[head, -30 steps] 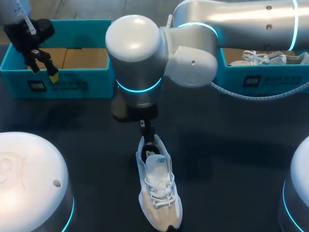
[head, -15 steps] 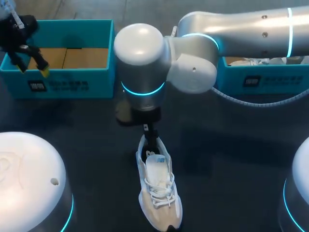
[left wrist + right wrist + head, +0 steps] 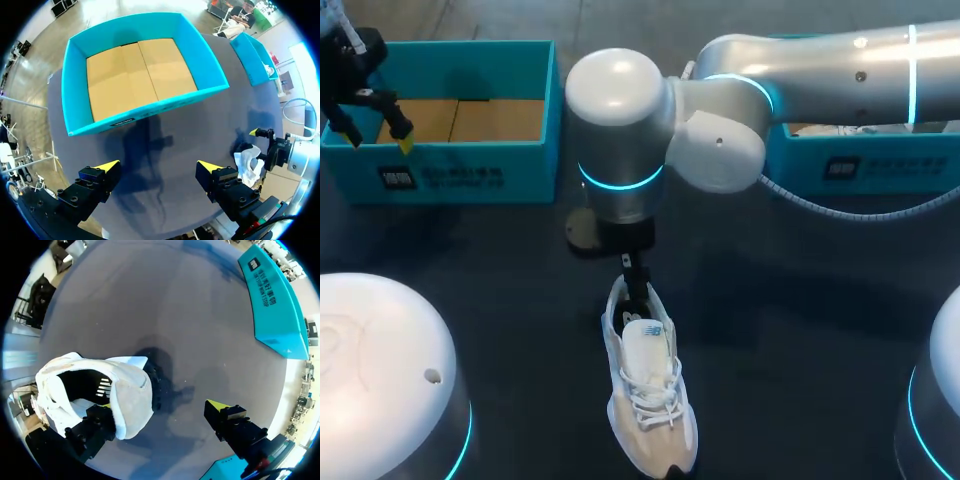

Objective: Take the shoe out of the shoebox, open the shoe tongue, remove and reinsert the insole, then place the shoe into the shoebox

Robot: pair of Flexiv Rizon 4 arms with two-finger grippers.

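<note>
A white laced shoe (image 3: 645,385) lies on the dark table, toe toward the front edge. My right gripper (image 3: 635,288) hangs over its heel, fingers open. In the right wrist view the shoe (image 3: 100,390) has its heel collar against one finger (image 3: 95,427), while the other finger (image 3: 227,417) stands well apart over bare table. My left gripper (image 3: 375,135) is open at the front wall of the left teal shoebox (image 3: 450,170). The left wrist view looks down on that shoebox (image 3: 135,75), which has nothing on its cardboard floor, with the left gripper (image 3: 157,167) holding nothing.
A second teal shoebox (image 3: 865,160) stands at the back right, partly behind my right arm; the left wrist view shows it (image 3: 252,55) too. Bare dark table (image 3: 800,330) lies on both sides of the shoe.
My left gripper has moved left along the left shoebox. My right arm has shifted slightly right and toward the front. The shoe has stayed in place.
</note>
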